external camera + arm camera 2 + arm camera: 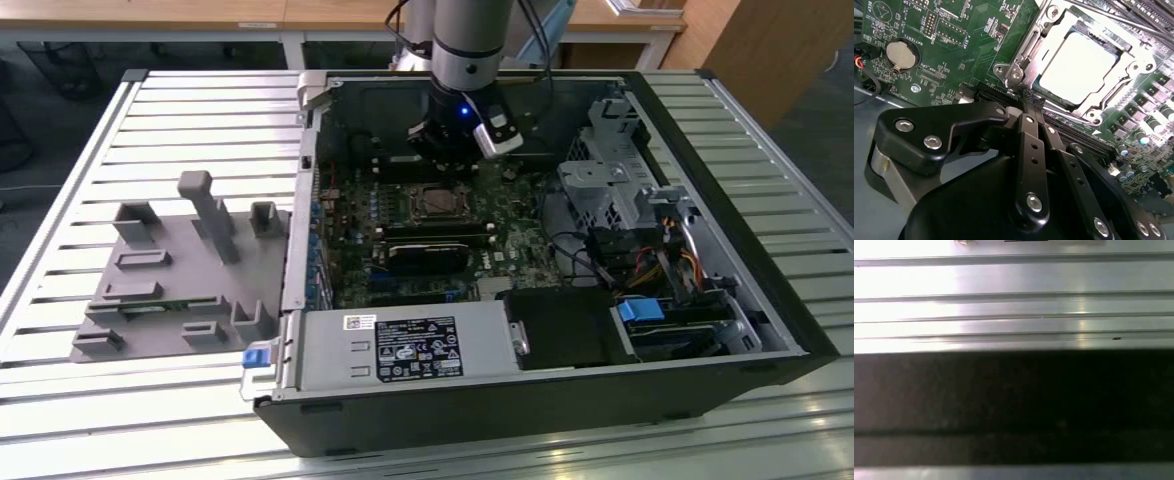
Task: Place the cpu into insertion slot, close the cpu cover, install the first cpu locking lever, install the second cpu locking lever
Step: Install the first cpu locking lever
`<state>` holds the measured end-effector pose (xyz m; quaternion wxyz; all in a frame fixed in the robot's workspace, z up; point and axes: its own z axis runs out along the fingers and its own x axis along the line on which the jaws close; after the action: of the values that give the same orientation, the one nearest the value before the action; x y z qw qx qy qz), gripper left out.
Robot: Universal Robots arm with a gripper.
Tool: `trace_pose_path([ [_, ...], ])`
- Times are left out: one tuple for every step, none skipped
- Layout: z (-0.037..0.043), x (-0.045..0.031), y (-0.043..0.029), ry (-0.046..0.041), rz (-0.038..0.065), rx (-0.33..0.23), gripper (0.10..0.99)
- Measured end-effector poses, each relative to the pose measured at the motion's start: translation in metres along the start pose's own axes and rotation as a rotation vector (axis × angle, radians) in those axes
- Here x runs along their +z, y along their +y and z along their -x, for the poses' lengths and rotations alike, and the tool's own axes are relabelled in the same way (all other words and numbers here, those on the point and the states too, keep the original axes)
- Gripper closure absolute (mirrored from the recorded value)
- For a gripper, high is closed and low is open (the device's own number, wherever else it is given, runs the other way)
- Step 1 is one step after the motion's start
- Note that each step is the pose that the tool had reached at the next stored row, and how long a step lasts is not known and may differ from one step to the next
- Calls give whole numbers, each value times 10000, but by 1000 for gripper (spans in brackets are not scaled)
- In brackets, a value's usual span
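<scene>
Exterior view, from its left: grey plastic fixture (180,275) with upright posts sits on the slatted metal table (80,150), just beside the open computer case (534,400). Inside the case, a power supply (400,350) with a white label lies at the near edge, the green motherboard (400,270) behind it. The insertion slot (437,203) sits mid-board, with the arm (467,40) coming down from the far side and its gripper (454,150) low over the board just behind the slot. Drive bays and cables (654,270) fill the exterior view's right part of the case. In the second wrist view a round coin battery (900,55) is on the board off to one side; the gripper (1030,100) has its jaws together, black tips pinched at the edge of the socket frame, clamped on nothing I can make out. The cpu (1079,67) lies seated in the insertion slot (1019,75), silver top up, with the cpu cover (1114,80) closed down around it, window framing the chip. The cpu is just beyond the jaw tips, not between them. First wrist view shows slatted table ribs (1014,295) and a dark band.
</scene>
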<state>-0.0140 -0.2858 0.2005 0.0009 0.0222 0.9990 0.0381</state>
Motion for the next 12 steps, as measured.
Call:
trace_pose_path([
  [0, -5, -4, 3, -4, -2, 980],
  [0, -6, -8, 4, -4, -2, 980],
  [0, -6, -15, 3, -4, 0, 980],
  [0, -7, -20, 3, -5, 0, 980],
  [0, -6, -21, 4, -5, 1, 980],
  [0, -5, -21, 3, -6, 2, 980],
  [0, -2, -22, 3, -6, 1, 980],
  [0, 1, -22, 4, -9, 1, 980],
  [0, 4, -22, 4, -10, 1, 980],
  [0, 7, -23, 5, -13, 0, 980],
  [0, 10, -24, 6, -17, 0, 980],
  [0, 13, -24, 7, -21, 0, 980],
])
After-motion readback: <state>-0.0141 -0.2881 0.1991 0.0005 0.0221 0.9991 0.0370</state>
